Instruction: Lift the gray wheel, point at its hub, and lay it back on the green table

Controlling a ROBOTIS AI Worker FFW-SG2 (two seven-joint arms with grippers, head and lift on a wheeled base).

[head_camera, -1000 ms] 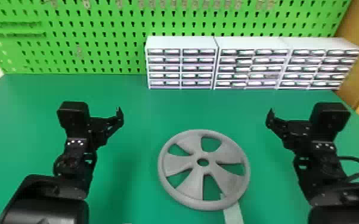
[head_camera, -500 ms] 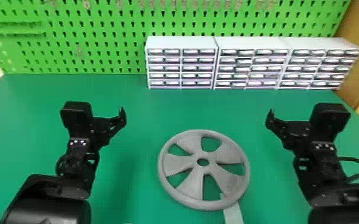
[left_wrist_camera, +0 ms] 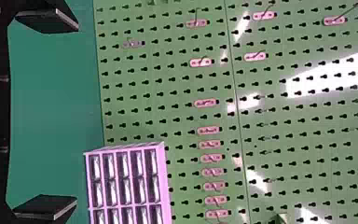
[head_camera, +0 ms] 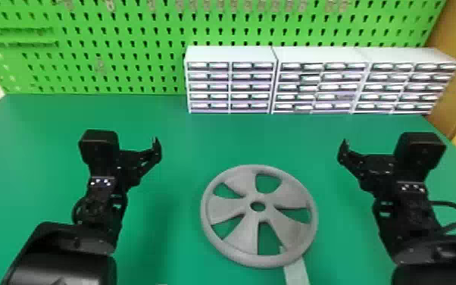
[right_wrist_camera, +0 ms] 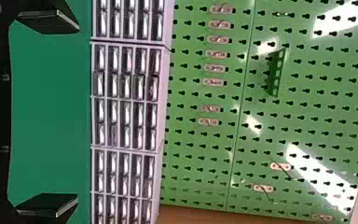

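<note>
On the green, smooth-topped bench [head_camera: 30, 151], the gray, five-spoked, plastic-looking wheel [head_camera: 250, 220] lies flat — round, without a long axis — between the black left hand [left_wrist_camera: 77, 114] and black right hand [right_wrist_camera: 78, 114], which looks slightly nearer. Both are empty, fingers apart. Beyond the wheel stand white drawer cabinets [head_camera: 252, 87] — and a green pegboard [head_camera: 132, 62].

Gray marks the wheel [head_camera: 244, 215], deep green the worktop [head_camera: 41, 159], black the left claw [head_camera: 156, 148] and right claw [head_camera: 343, 151]; dark keyhole shapes [head_camera: 140, 17] dot a bright green pegboard [head_camera: 132, 50].
</note>
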